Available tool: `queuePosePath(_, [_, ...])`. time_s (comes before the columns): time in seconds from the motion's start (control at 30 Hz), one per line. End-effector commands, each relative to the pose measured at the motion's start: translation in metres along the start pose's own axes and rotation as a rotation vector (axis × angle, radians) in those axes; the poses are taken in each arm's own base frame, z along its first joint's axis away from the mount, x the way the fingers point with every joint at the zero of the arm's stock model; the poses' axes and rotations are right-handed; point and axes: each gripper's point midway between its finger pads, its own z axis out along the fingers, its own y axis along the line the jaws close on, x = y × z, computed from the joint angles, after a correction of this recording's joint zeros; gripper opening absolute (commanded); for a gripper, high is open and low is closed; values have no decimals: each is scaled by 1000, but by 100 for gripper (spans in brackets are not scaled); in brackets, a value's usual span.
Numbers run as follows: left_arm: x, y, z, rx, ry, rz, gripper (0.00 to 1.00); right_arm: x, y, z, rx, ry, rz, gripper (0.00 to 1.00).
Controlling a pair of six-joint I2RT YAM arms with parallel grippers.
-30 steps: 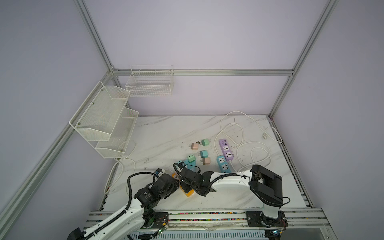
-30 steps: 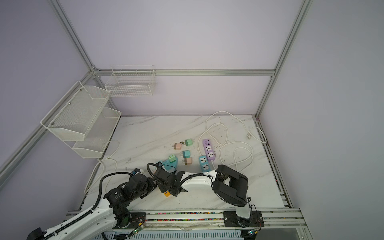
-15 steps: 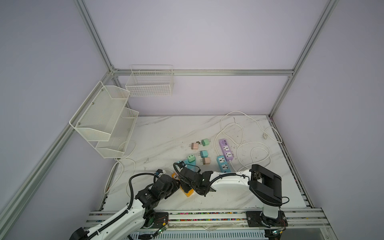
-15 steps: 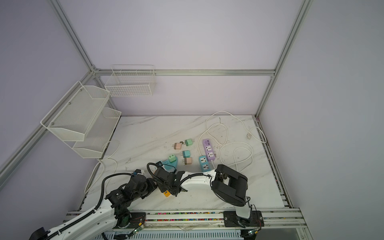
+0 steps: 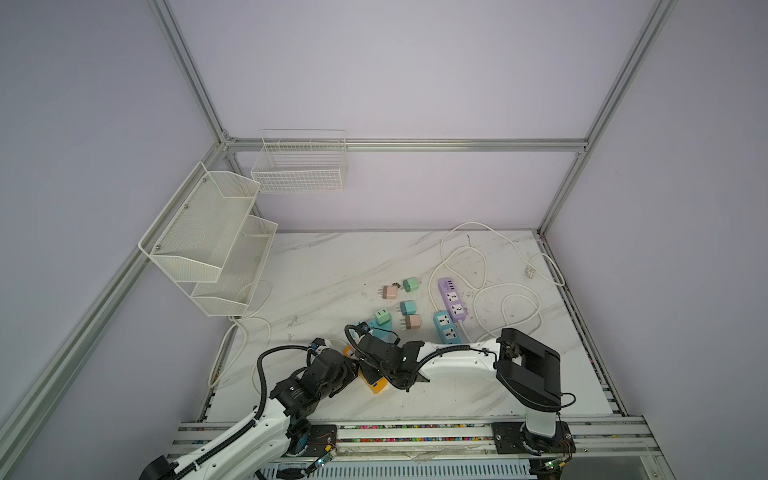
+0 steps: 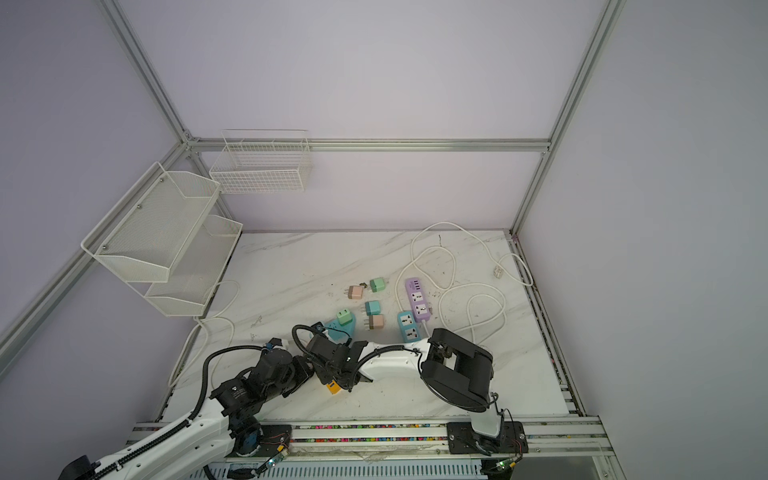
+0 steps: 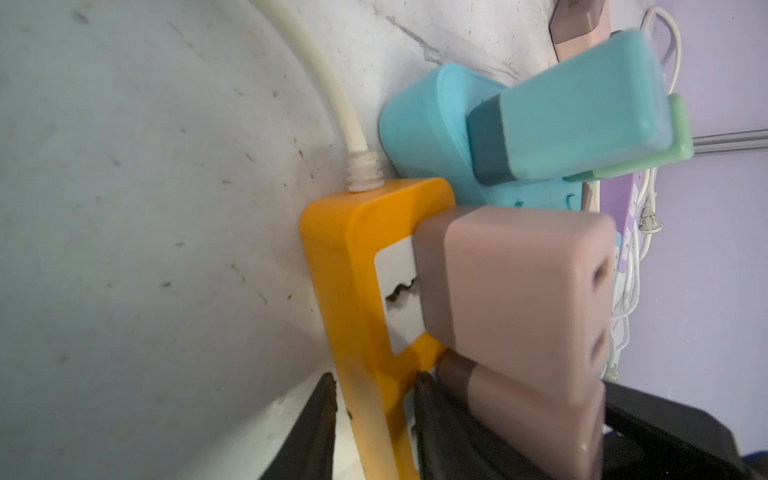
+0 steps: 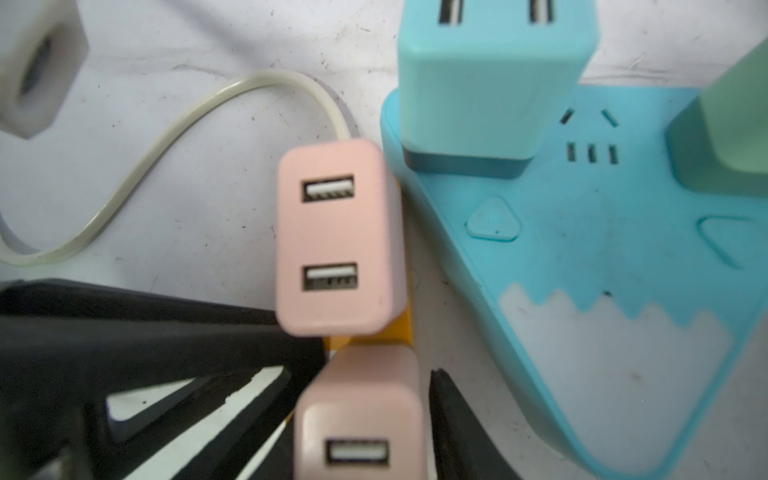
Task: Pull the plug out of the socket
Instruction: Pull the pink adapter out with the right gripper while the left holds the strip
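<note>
An orange socket strip (image 5: 376, 384) (image 7: 353, 257) lies near the table's front edge with two pink plugs standing in it. My left gripper (image 7: 374, 376) (image 5: 348, 369) is part open around the strip's sides, beside the nearer pink plug (image 7: 532, 424). My right gripper (image 8: 365, 374) (image 5: 369, 362) comes from the opposite side and straddles that same plug (image 8: 361, 407). A thin gap shows between one finger (image 8: 453, 415) and the plug, and the other finger is hidden behind it. The second pink plug (image 8: 332, 237) sits further along the strip. The plug's base still meets the socket face.
A blue triangular strip (image 8: 582, 249) (image 5: 370, 328) holding a teal plug and a green plug touches the orange one. Loose plugs (image 5: 408, 308), a blue strip (image 5: 445, 328), a purple strip (image 5: 453, 297) and white cords (image 5: 498, 299) lie behind. Wire racks (image 5: 208, 232) hang on the left wall.
Both grippers stay at the orange strip. Both arms have shifted very slightly; nothing else visibly moves in the top views.
</note>
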Motion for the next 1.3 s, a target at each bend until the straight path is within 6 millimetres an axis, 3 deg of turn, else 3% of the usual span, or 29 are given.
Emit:
queuePosePath(0.0, [17, 49, 6, -151, 56, 32, 31, 11, -5, 5, 37, 42, -54, 39])
queuePosePath(0.53, [25, 74, 7, -242, 79, 11, 27, 0, 1, -5, 16, 28, -102, 27])
queuePosePath(0.77, [25, 74, 8, -245, 85, 11, 27, -1, 6, 2, 11, 40, -126, 20])
queuePosePath(0.9, [26, 74, 8, -247, 88, 13, 27, -7, 11, -10, -24, 10, -123, 20])
queuePosePath(1.1, [26, 73, 9, -249, 92, 19, 27, -3, -2, -9, 37, 17, -143, 19])
queuePosePath(1.27, [26, 73, 9, -247, 91, 16, 26, 0, 13, -12, -29, 15, -128, 18])
